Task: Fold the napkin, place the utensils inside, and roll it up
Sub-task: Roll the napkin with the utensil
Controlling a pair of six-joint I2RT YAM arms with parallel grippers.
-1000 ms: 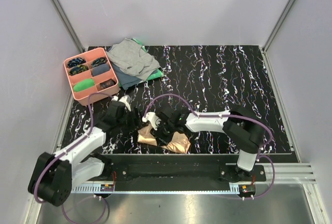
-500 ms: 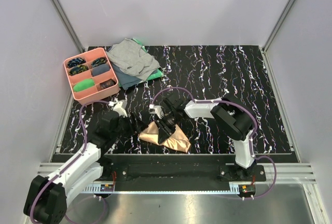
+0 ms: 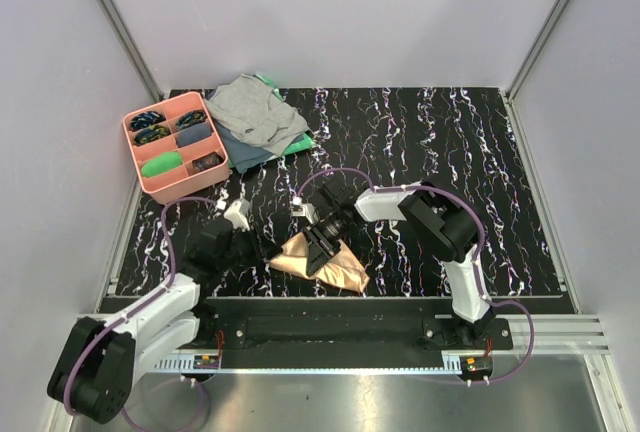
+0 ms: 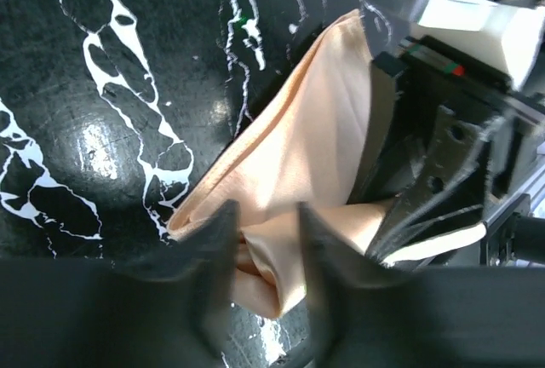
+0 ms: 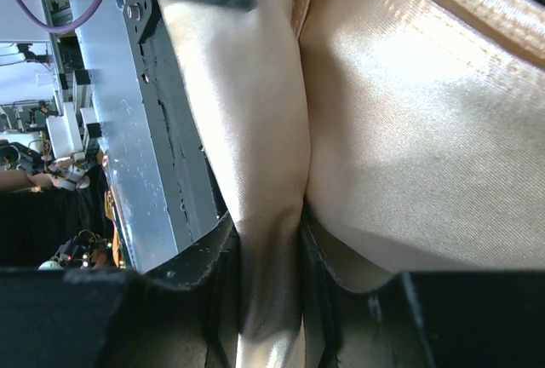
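Observation:
The peach-orange napkin (image 3: 343, 271) lies bunched in a rough triangle near the table's front edge. My right gripper (image 3: 320, 244) comes in from the right over its middle. In the right wrist view the right gripper (image 5: 271, 249) is shut on a raised fold of the napkin (image 5: 409, 129). My left gripper (image 3: 268, 250) is at the napkin's left corner. In the left wrist view the left gripper (image 4: 266, 244) has its fingers on either side of a rounded fold of the napkin (image 4: 298, 129), closing on it. The utensils are out of view.
A pink tray (image 3: 187, 190) with small dark and green items stands at the back left. Beside it lie a grey cloth (image 3: 250, 107) and a green cloth (image 3: 298, 145) under it. The metal front rail (image 3: 330, 330) runs just in front of the napkin's near edge.
My left gripper barely moved while closing its fingers on the napkin's left corner. The napkin kept nearly the same shape. The right gripper kept its hold.

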